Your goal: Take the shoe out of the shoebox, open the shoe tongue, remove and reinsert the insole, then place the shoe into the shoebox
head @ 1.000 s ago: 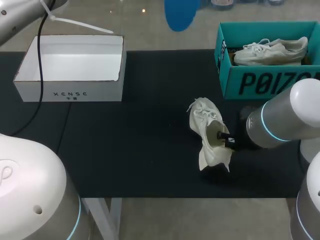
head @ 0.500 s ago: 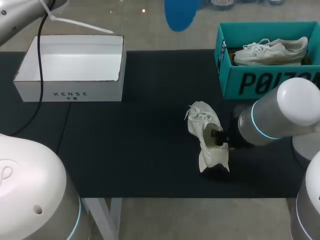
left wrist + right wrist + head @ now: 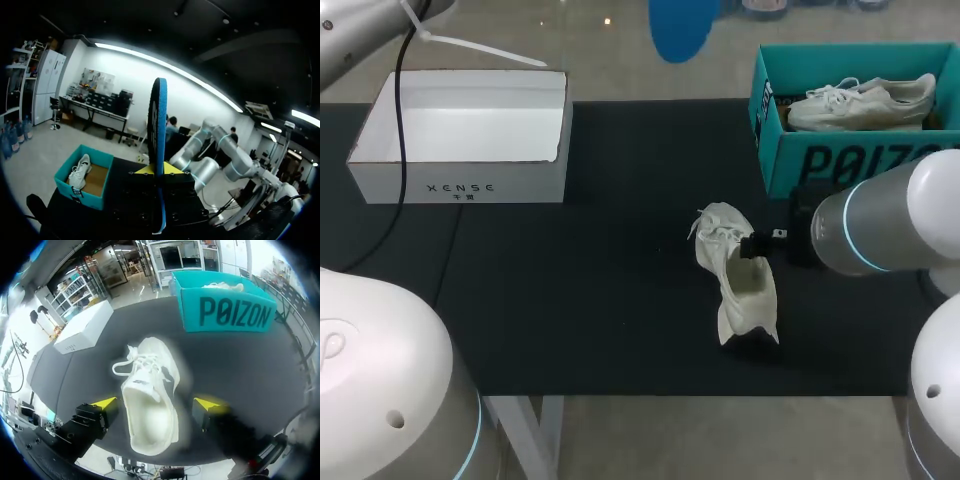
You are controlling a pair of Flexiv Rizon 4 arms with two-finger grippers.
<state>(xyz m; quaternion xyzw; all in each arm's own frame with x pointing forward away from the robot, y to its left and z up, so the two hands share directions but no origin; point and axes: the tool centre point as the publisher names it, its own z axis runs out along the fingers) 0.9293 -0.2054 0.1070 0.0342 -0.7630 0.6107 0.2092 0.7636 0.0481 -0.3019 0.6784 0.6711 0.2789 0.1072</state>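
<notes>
Black matting covers the table [image 3: 600, 300], with the white box [image 3: 460, 135] at its far left and, raised above the far edge, the left gripper [image 3: 159, 172] clamped on the blue insole [image 3: 159, 125], held on edge. Right of the middle lies the shoe [image 3: 735, 270], mouth up, with the right gripper [image 3: 157, 402] spread either side of its heel, gripping nothing; I'd pinch the collar first, then feed the insole in toe-first. Bare mat left of the shoe gives room to descend, while the teal box [image 3: 840, 160] stands near on the right.
</notes>
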